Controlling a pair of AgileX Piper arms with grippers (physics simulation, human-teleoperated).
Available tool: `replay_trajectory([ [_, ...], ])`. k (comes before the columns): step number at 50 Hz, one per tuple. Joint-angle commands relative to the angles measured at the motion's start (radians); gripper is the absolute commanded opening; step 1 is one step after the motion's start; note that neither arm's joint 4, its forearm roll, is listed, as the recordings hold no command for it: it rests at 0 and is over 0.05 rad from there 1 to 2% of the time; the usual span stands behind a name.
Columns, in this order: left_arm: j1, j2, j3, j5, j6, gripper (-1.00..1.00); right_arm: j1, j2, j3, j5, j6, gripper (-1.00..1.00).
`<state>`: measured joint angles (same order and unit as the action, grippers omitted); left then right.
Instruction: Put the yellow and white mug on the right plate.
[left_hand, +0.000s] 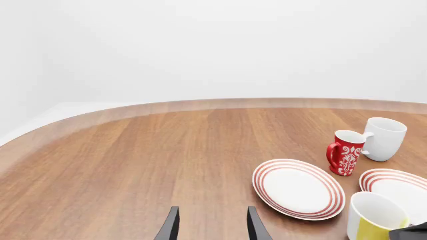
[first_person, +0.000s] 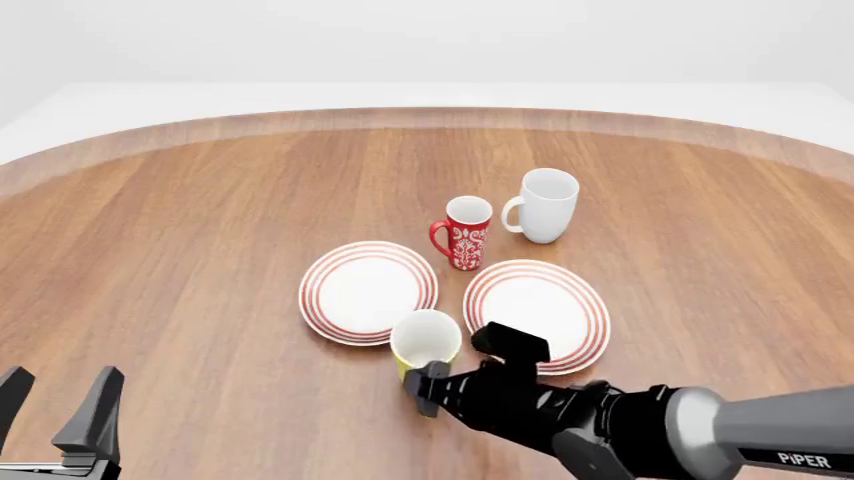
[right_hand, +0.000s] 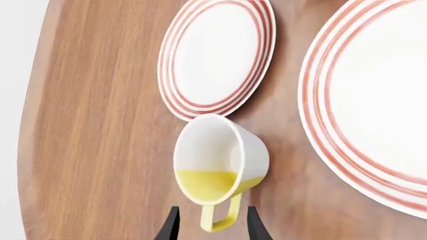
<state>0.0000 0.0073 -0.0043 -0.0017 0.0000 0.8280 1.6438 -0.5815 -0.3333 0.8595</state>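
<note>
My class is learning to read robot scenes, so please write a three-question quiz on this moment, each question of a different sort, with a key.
1. True or false: the yellow and white mug already stands on the right plate.
2. Which arm's gripper has the mug's handle between its fingers? A) left gripper B) right gripper
3. Fill in: the red patterned mug stands beside the all-white ____.

Key:
1. False; it sits on the wooden table, in front of the gap between the left plate and the right one.
2. B
3. mug
</note>
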Motion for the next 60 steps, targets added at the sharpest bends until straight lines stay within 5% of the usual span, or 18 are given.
replay_trajectory([
  [1,0.000,0.000,0.000,0.000,0.000,1.00,0.008,0.028,0.007,-0.031,0.014,1.00],
  [41,0.000,0.000,0.000,0.000,0.000,1.00,0.039,0.117,0.004,-0.106,0.047,1.00],
  [42,0.000,0.000,0.000,0.000,0.000,1.00,0.040,0.116,0.006,-0.108,0.048,-1.00],
  [60,0.000,0.000,0.000,0.000,0.000,1.00,0.016,0.027,-0.017,-0.001,-0.010,-1.00],
])
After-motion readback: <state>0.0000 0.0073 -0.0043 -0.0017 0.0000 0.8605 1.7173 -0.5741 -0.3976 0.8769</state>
